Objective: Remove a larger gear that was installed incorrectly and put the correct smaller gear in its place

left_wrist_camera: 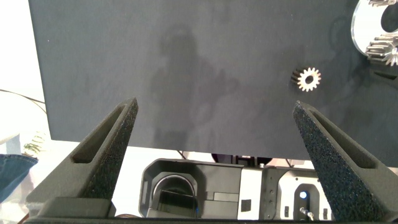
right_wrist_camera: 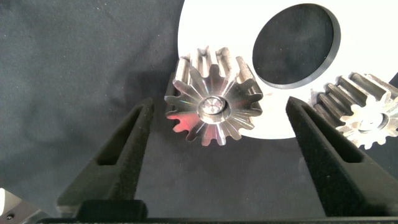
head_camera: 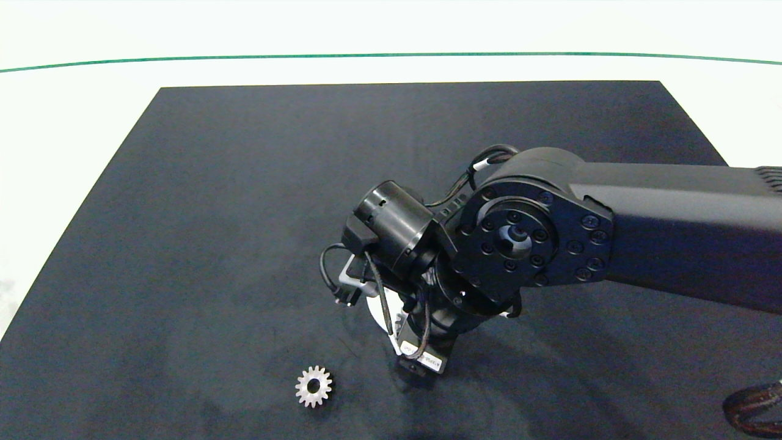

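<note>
From above, the right arm [head_camera: 611,226] reaches in from 3 o'clock and bends down over the middle of the black mat [head_camera: 201,201]. Its wrist hides the right gripper [head_camera: 400,327] and most of a white disc [head_camera: 374,305] under it, so I cannot tell the finger spread from here. The small gear [head_camera: 314,386] lies loose on the mat at about 8 o'clock from that wrist, well apart from it, flat, silver, with short blunt teeth and a round hole.

From the left wrist, the left gripper [left_wrist_camera: 214,134] hangs spread wide over the mat's edge, holding and touching nothing. The small gear [left_wrist_camera: 308,78] lies far off on the mat, near the disc [left_wrist_camera: 360,28].

From the right wrist, the right gripper [right_wrist_camera: 214,134] is spread wide, one finger on each side of the big gear [right_wrist_camera: 212,106], neither touching it. The big gear sits on the disc's [right_wrist_camera: 211,31] rim, partly overhanging the mat: silver, long flared pointed teeth, a shiny pin at its centre. Another blunt-toothed gear [right_wrist_camera: 360,112] sits on the disc beside the other finger, and a dark round hole [right_wrist_camera: 297,45] shows in the disc.
</note>
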